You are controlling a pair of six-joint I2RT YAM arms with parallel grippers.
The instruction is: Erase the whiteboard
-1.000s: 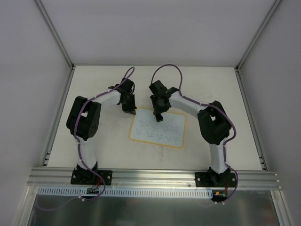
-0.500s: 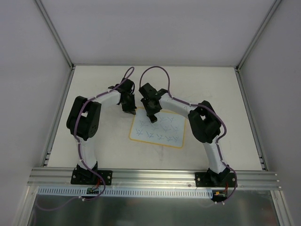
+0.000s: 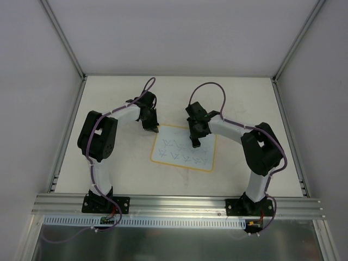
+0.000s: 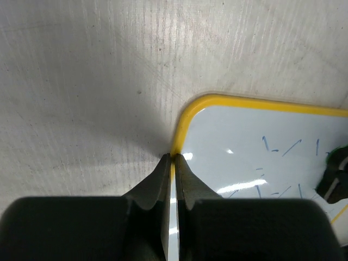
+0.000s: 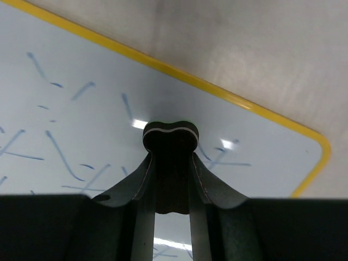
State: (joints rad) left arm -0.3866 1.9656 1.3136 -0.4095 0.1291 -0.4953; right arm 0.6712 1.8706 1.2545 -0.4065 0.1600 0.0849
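Whiteboard (image 3: 183, 148) with blue scribbles lies flat on the table (image 3: 109, 98), beneath both grippers. The right gripper (image 3: 195, 142) clamps a black eraser (image 5: 170, 137) against its surface. The left gripper (image 4: 173, 157), fingers pressed together, touches its yellow corner rim.

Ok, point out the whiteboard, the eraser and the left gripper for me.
whiteboard (image 3: 175, 151): top external view, middle-left of its white face.
eraser (image 5: 170, 137): right wrist view, its black front end.
left gripper (image 4: 172, 158): left wrist view, between its closed fingertips.
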